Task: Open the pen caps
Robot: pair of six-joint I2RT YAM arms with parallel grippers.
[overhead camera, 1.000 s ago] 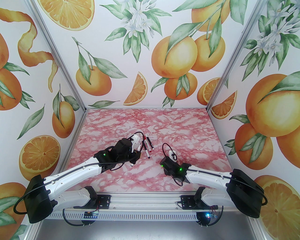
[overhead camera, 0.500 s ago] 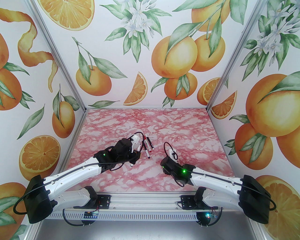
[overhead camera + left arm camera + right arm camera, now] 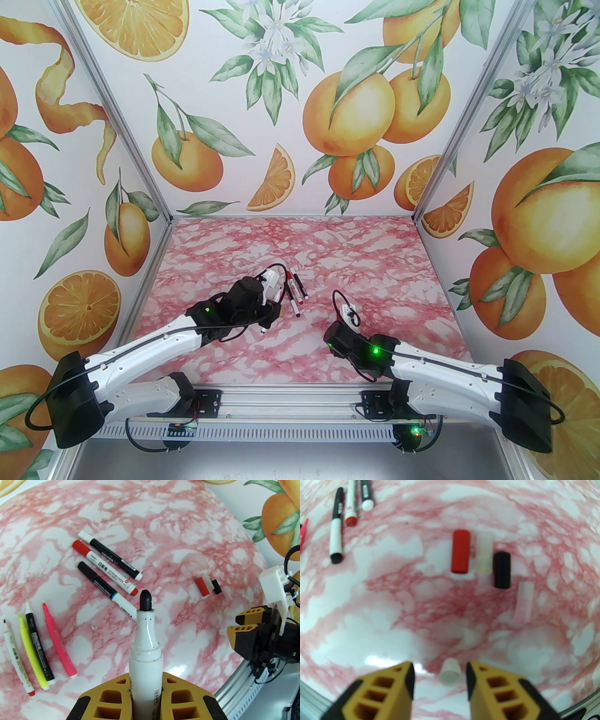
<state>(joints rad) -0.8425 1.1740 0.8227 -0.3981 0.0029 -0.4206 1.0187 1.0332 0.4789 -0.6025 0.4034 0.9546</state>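
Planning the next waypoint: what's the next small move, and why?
Probably the left gripper lays its uncapped marker beside the four uncapped pens: its black tip is bare, and a white cap lies on the table between the fingers of the open right gripper.

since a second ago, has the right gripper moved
Yes. In the top view the right gripper has drawn back toward the near rail and slightly right, away from the three markers.

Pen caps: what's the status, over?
Left gripper shut on uncapped marker. Right gripper open, white cap lying loose between jaws. Three capped markers waiting.
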